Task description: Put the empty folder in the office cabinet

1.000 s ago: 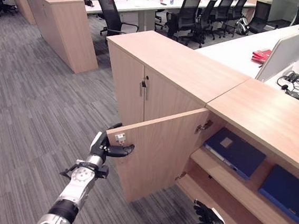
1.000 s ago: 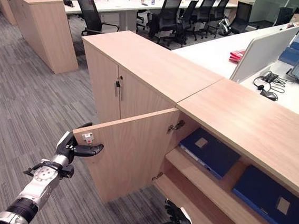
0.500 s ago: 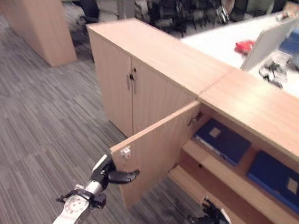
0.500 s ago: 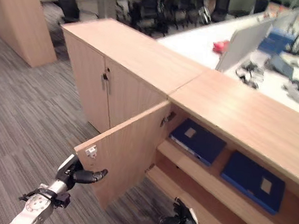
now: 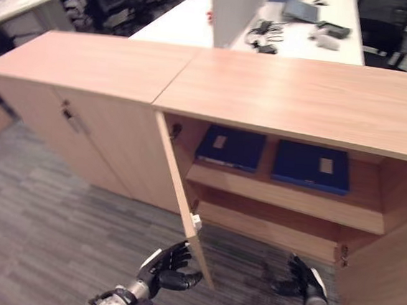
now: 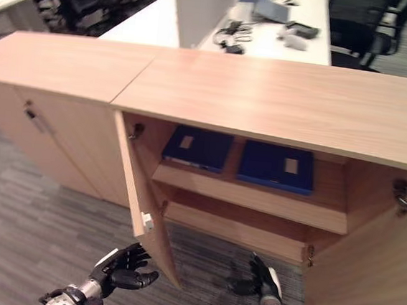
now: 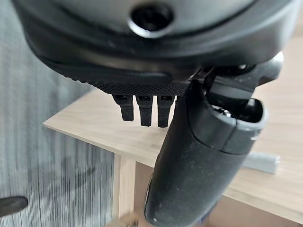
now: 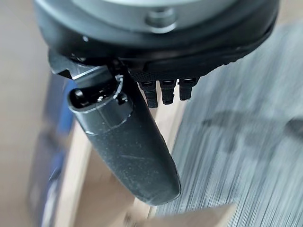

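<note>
Two blue folders lie flat on the upper shelf of the open office cabinet (image 5: 303, 90), one on the left (image 5: 231, 146) and one on the right (image 5: 310, 165). The cabinet's left door (image 5: 181, 194) stands swung out, edge-on to me. My left hand (image 5: 162, 270) is low by that door's top outer corner, fingers relaxed and thumb out, holding nothing. My right hand (image 5: 305, 279) hangs in front of the lower shelf (image 5: 268, 231), fingers spread and empty. A blurred blue folder (image 8: 47, 165) shows past the right hand's thumb.
The right door (image 5: 386, 278) stands open at the far right. A neighbouring cabinet (image 5: 83, 126) with shut doors adjoins on the left. Behind are a white desk with a divider (image 5: 231, 11) and a black chair (image 5: 389, 26). Grey carpet (image 5: 36, 237) lies below.
The camera has swung round to face the cabinet's front. The left door now stands less wide open, and both hands stay low before it.
</note>
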{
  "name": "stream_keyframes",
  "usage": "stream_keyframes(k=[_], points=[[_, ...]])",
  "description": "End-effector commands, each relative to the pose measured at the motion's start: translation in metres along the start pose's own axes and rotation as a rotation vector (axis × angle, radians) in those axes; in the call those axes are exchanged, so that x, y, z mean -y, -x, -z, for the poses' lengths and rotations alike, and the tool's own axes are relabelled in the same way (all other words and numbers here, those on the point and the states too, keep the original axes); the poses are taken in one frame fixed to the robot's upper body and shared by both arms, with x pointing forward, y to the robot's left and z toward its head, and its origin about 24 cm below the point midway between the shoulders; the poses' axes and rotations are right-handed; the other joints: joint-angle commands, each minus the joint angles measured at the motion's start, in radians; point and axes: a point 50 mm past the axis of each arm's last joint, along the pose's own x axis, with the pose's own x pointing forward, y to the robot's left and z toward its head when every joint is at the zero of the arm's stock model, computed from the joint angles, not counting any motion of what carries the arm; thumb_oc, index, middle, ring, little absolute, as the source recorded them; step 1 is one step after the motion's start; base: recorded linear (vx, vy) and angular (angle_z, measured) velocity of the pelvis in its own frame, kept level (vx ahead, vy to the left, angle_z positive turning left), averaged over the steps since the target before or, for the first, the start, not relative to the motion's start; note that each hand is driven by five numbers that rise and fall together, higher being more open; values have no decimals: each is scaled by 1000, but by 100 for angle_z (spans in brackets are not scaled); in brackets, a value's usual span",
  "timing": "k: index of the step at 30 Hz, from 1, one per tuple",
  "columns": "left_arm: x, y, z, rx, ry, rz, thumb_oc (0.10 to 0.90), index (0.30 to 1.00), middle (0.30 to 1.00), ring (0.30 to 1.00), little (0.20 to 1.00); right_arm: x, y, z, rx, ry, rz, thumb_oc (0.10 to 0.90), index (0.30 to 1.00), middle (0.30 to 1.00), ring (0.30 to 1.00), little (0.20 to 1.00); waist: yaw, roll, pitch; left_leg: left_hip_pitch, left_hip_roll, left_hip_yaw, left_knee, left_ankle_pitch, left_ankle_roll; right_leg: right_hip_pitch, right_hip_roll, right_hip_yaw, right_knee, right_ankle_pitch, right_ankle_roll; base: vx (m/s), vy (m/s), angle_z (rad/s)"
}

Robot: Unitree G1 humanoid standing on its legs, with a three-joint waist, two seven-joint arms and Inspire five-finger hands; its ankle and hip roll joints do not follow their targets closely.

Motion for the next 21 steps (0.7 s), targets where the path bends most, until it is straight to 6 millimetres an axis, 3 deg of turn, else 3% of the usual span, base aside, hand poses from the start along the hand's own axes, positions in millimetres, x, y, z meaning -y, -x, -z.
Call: stream_keyframes(k=[1, 3, 4, 5, 7, 8, 10, 12, 15, 16, 17, 18, 19, 20, 21], points=[[2, -19, -54, 231, -51, 42, 800, 900, 900, 900, 900, -23, -13, -48, 190, -22, -57, 800, 900, 900, 900, 900, -11, -34, -10, 6, 17, -11, 62, -33, -34, -12, -8, 156, 61, -107, 35, 73, -351, -29], [5, -25, -55, 238, -23, 34, 800, 900, 900, 900, 900, -25, -16, -53, 200, 29, -74, 800, 900, 900, 900, 900, -11, -29, -4, -1, 41, -52, 117, -4, -46, -15, 32, 211, 51, -114, 13, 91, -253, -111], [5, -27, -57, 246, -7, 23, 800, 900, 900, 900, 900, -27, -17, -56, 206, 42, -85, 800, 900, 900, 900, 900, -1, -29, 1, -11, 30, -120, 138, 9, -40, -17, 46, 241, 50, -117, 7, 70, -150, -172], [7, -30, -59, 253, 8, 15, 800, 900, 900, 900, 900, -28, -18, -59, 213, 56, -93, 800, 900, 900, 900, 900, 12, -35, 2, -27, 1, -211, 153, 0, -28, -19, 52, 270, 50, -119, 2, 105, -145, -119], [0, -36, -63, 265, 11, -48, 800, 900, 900, 900, 900, -35, -19, -59, 207, 73, -130, 800, 900, 900, 900, 900, 44, -58, -5, -62, -87, -414, 141, -81, 3, -16, 67, 367, 44, -127, -11, 204, -117, -83], [0, -36, -63, 266, 11, -48, 800, 900, 900, 900, 900, -35, -19, -59, 207, 73, -130, 800, 900, 900, 900, 900, 45, -59, -4, -60, -88, -414, 142, -83, 4, -14, 66, 367, 44, -129, -10, 219, -37, -135], [-13, -39, -64, 258, -22, -123, 800, 900, 900, 900, 900, -36, -19, -59, 205, 77, -149, 800, 900, 900, 900, 900, 61, -68, -10, -91, -137, -501, 124, -110, 5, -6, 76, 418, 39, -133, -12, 195, -1, -120], [-33, -40, -66, 239, -46, -222, 800, 900, 900, 900, 900, -35, -19, -59, 208, 88, -164, 800, 900, 900, 900, 900, 71, -73, -7, -138, -171, -564, 110, -93, 3, 10, 90, 463, 39, -139, -11, 207, 2, -48], [-80, -32, -76, 200, -143, -405, 800, 900, 900, 900, 900, -35, -18, -65, 234, 103, -208, 800, 900, 900, 900, 900, 60, -70, -3, -144, -175, -555, 79, -81, 4, 30, 114, 521, 47, -155, -5, 150, 49, -74], [-80, -33, -77, 201, -143, -406, 800, 900, 900, 900, 900, -35, -18, -65, 234, 102, -208, 800, 900, 900, 900, 900, 63, -71, 0, -139, -175, -552, 77, -81, 4, 32, 114, 524, 48, -156, -5, 250, 177, -152], [-126, -14, -90, 147, -238, -562, 800, 900, 900, 900, 900, -34, -12, -63, 253, 113, -251, 800, 900, 900, 900, 900, 40, -73, -21, -89, -162, -513, 50, -83, 7, 43, 114, 543, 57, -162, -1, 208, 133, -151], [-126, -14, -90, 148, -239, -562, 800, 900, 900, 900, 900, -34, -12, -63, 253, 112, -251, 800, 900, 900, 900, 900, 40, -74, -19, -85, -162, -511, 48, -82, 7, 45, 114, 544, 58, -163, -1, 327, 221, -136], [-157, 3, -107, 144, -269, -676, 800, 900, 900, 900, 900, -34, -7, -57, 247, 110, -272, 800, 900, 900, 900, 900, 22, -84, -33, -48, -158, -476, 24, -84, 8, 50, 111, 550, 73, -166, 8, 122, 90, -56], [-157, 3, -107, 144, -269, -676, 800, 900, 900, 900, 900, -34, -7, -57, 247, 109, -272, 800, 900, 900, 900, 900, 22, -84, -32, -47, -158, -476, 24, -84, 8, 50, 111, 550, 73, -167, 8, 172, 146, -38], [-171, 12, -116, 143, -287, -729, 800, 900, 900, 900, 900, -33, -5, -55, 245, 108, -280, 800, 900, 900, 900, 900, 12, -89, -37, -32, -158, -461, 13, -86, 9, 49, 111, 555, 82, -168, 13, 95, 118, -22]])
